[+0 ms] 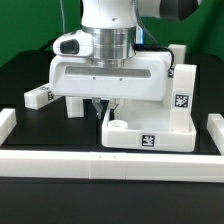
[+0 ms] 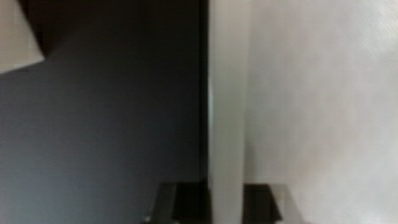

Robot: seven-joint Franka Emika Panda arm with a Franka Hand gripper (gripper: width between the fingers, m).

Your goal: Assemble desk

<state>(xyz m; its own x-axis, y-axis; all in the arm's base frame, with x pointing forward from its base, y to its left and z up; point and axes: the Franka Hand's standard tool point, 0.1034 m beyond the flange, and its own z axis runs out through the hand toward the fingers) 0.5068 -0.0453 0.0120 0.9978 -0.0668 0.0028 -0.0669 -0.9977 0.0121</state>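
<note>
End effector is clenched, down at the edge of the tabletop on the exterior view's left. In the wrist view white plastic runs up from between the fingertips, so it looks like a grip on the tabletop's thin side wall. That view is blurry, so this is probable, not certain.

Tabletop lies flat on the table, toward the exterior view's right, just behind the front border bar and near the right border bar. The near corner socket is open, with nothing in it.

One leg lies loose, well apart on the exterior view's left. A second leg sits just beside the end effector and is partly hidden by the wrist housing. Legs already stand in the tabletop's right corners.

Step, as I judge it: placing the tabletop, not fitting legs. It's probably being squared up against the border bars before another leg goes in.

Next move needs:
- a low, flat slide, since lifting a thin wall by a pinch could tilt the tabletop
- both edges seated against the border bars before letting go
- a straight-up retreat that clears the second leg, then a go for a leg
</note>
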